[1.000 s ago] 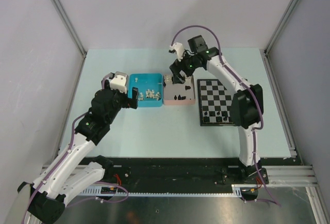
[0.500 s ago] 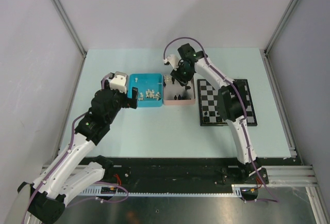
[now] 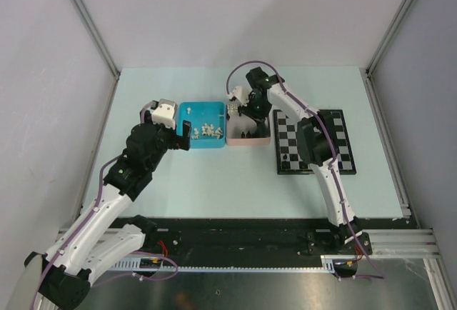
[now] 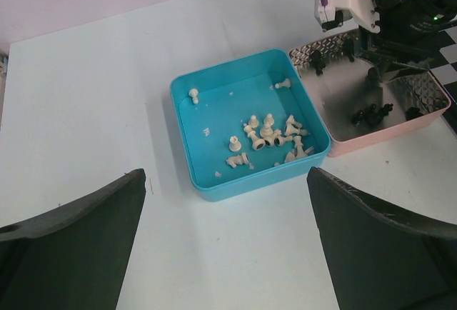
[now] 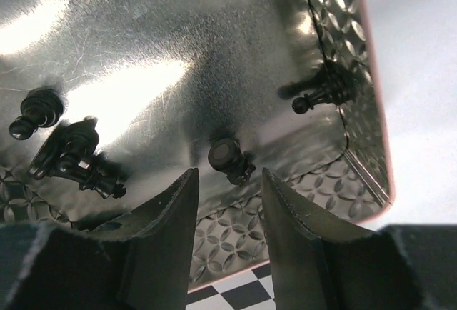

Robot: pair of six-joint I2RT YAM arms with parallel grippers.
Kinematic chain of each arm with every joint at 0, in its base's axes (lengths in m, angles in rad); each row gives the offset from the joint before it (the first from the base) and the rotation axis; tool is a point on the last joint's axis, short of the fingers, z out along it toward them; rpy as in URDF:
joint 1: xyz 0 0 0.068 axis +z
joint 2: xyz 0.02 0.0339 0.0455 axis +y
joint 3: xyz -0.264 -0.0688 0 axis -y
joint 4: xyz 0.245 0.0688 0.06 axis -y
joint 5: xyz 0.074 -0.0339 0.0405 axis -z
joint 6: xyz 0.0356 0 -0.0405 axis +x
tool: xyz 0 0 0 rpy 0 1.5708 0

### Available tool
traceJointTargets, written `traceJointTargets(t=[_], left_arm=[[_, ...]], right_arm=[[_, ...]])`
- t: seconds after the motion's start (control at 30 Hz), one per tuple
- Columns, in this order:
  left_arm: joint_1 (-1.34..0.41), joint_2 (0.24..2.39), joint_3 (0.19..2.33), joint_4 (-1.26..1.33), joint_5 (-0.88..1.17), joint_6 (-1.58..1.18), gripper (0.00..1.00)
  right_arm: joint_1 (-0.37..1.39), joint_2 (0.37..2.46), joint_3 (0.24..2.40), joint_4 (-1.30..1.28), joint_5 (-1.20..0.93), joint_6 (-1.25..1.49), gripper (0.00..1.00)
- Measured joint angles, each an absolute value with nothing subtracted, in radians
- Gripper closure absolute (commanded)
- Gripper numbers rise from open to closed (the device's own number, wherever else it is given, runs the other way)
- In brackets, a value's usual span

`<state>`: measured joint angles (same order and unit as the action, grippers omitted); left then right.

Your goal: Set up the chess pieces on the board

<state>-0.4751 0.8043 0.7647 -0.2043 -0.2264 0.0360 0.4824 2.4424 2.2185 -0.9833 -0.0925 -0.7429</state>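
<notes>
The board [image 3: 335, 146] lies at the right, with a few black chess pieces [image 3: 285, 161] on its near row beside the right arm. More black pieces [image 4: 371, 113] lie in the pink tray [image 3: 246, 141]. White pieces [image 4: 268, 135] lie in the blue tray [image 3: 187, 143]. My right gripper [image 3: 248, 113] is down inside the pink tray. Its jaws are narrowed but apart, and a toppled black piece [image 5: 230, 158] lies just beyond the fingertips of the right gripper [image 5: 228, 174], untouched. My left gripper [image 4: 225, 178] hangs open above the table, just short of the blue tray.
In the right wrist view other black pieces [image 5: 71, 156] lie left of the fingers and one [image 5: 325, 92] leans at the tray's right wall. The board's edge [image 5: 235, 296] shows below the tray. Side walls and a metal rail frame the table.
The right gripper has dropped from above the pink tray into it, and its jaws have narrowed from wide apart. The left arm has not moved.
</notes>
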Motion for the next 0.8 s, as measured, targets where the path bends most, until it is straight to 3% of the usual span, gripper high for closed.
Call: traceJointTargets(t=[0.13, 0.27, 0.33, 0.8], left_arm=[[-0.474, 0.804, 0.765, -0.204, -0.227, 0.036, 0.00], [-0.474, 0.804, 0.765, -0.204, -0.226, 0.036, 0.00], [-0.474, 0.804, 0.765, -0.204, -0.226, 0.036, 0.00], [-0.474, 0.804, 0.765, -0.204, -0.211, 0.035, 0.00]], right_arm=[[0.482, 2.461, 2.219, -0.984, -0.091, -0.758, 0.64], [0.482, 2.466, 2.226, -0.985, -0.096, -0.768, 0.81], [0.482, 2.467, 2.226, -0.985, -0.102, -0.772, 0.84], [0.467, 2.432, 2.225, -0.979, -0.388, -0.668, 0.88]])
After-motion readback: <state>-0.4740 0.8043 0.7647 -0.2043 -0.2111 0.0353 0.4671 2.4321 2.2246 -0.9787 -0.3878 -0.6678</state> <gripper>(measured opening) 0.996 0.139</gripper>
